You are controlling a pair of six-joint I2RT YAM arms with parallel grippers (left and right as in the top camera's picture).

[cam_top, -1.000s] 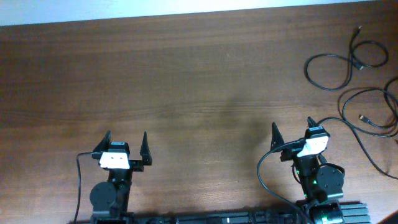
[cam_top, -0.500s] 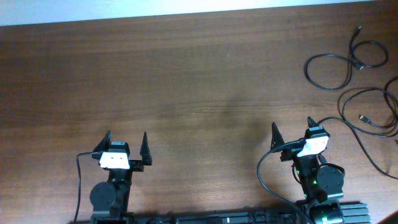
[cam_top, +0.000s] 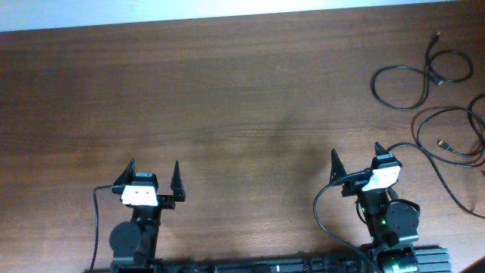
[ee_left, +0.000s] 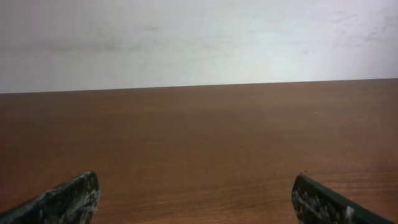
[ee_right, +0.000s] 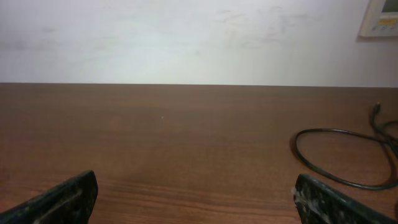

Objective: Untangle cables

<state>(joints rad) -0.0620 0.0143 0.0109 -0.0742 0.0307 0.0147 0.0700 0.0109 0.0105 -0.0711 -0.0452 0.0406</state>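
The cables lie spread in loose loops at the table's far right. One black cord (cam_top: 402, 67) forms a figure-eight near the back edge. A second cord (cam_top: 447, 110) curls below it and runs off the right side, with a small plug end (cam_top: 442, 142) inside its loop. My left gripper (cam_top: 153, 171) is open at the front left with nothing between its fingers (ee_left: 194, 183). My right gripper (cam_top: 356, 155) is open at the front right, empty, short of the cords. One cord loop (ee_right: 329, 130) shows ahead and right of the right gripper (ee_right: 196, 183).
The brown wooden table (cam_top: 227, 91) ends at a white wall along the back. A thicker black wire (cam_top: 318, 208) fixed to the right arm curves beside its base. A beige wall panel (ee_right: 380, 17) is at the upper right.
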